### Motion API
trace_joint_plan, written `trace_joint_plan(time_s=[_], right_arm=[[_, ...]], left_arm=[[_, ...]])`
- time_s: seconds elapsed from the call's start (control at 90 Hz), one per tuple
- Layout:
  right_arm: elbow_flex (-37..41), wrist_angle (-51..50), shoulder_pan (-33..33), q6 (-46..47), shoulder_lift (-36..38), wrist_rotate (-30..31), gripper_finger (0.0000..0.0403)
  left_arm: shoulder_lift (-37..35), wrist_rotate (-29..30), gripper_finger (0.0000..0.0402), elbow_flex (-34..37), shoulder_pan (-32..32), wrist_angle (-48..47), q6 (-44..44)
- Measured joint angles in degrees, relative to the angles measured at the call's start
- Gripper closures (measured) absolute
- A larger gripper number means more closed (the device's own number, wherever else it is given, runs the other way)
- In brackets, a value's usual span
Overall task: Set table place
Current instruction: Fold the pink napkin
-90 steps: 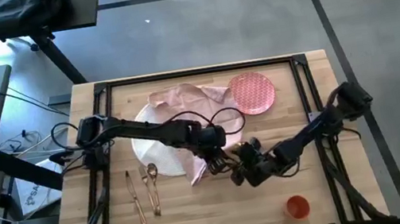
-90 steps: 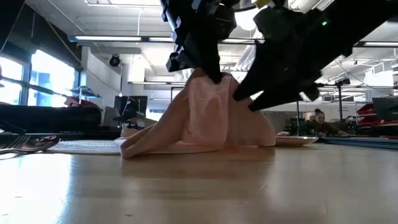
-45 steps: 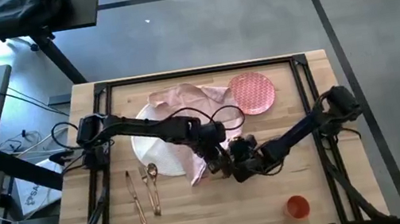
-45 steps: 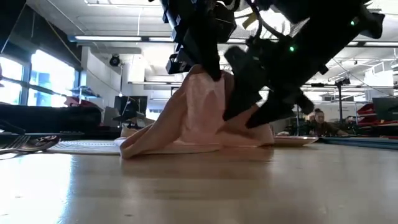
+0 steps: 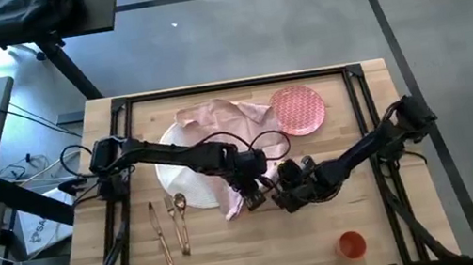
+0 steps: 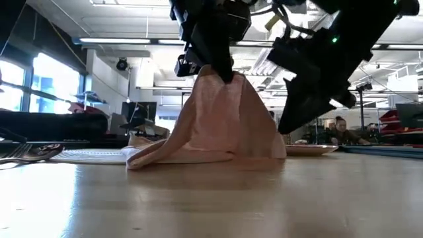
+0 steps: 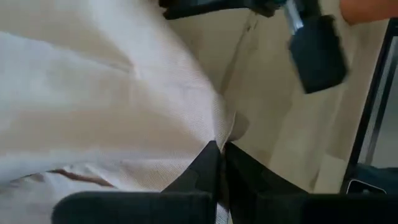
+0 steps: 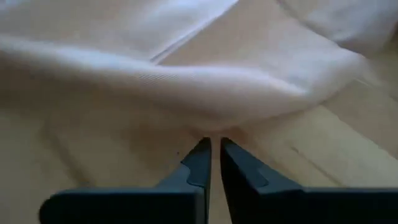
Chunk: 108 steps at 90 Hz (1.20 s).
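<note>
No readable text, label or number anywhere.

Wood table [image 5: 237, 256] w/ black frame — on it white plate [image 5: 181, 174], pink plate [image 5: 297, 108], napkin [image 5: 215, 117], gold cutlery [image 5: 168, 224], orange cup [image 5: 352, 245].

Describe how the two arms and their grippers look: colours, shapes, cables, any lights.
Both arms are dark, nearly black, built of slim jointed segments with bulkier blocks at the joints. Black cables loop loosely along the left arm. The right arm shows a small green light in the low view. The left gripper and the right gripper each end in two flat, matte black fingers tapering to narrow tips.
</note>
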State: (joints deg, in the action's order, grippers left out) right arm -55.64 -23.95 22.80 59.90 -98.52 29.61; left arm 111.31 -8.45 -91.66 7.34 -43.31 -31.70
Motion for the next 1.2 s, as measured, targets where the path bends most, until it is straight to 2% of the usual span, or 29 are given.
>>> trace_joint_plan(time_s=[0.167,0.311,0.444,0.611,0.778,0.944,1.1,1.2], right_arm=[[0.8,12.4,4.4,-7.4,-0.1,-3.8,0.0389],[5.5,23.3,6.4,0.9,-0.1,-5.5,0.0366],[10.8,32.2,7.3,8.7,-0.2,-4.6,0.0317],[16.0,45.7,9.1,10.1,-0.2,-4.1,0.0244],[17.5,48.9,9.9,16.7,-0.2,-2.4,0.0174],[17.6,48.7,9.9,19.0,-0.1,3.8,0.0139],[17.6,47.1,9.9,27.0,0.0,14.6,0.0142],[17.6,45.6,9.9,31.3,0.0,18.5,0.0147]], left_arm=[[0.0,0.6,0.0401,0.0,0.1,0.4,-0.6],[0.0,0.2,0.0401,0.0,-0.3,2.1,-1.9],[0.0,-3.3,0.0401,0.0,-0.6,5.5,-3.8],[0.0,-7.6,0.0401,-0.1,-1.5,11.2,-8.5],[0.0,-9.1,0.0401,-0.1,-2.6,15.8,-12.1],[0.0,-9.6,0.0401,-0.1,-3.0,17.1,-13.1],[0.0,-9.7,0.0401,-0.1,-2.9,17.1,-13.1],[0.0,-9.7,0.0401,-0.1,-2.9,17.0,-13.1]])
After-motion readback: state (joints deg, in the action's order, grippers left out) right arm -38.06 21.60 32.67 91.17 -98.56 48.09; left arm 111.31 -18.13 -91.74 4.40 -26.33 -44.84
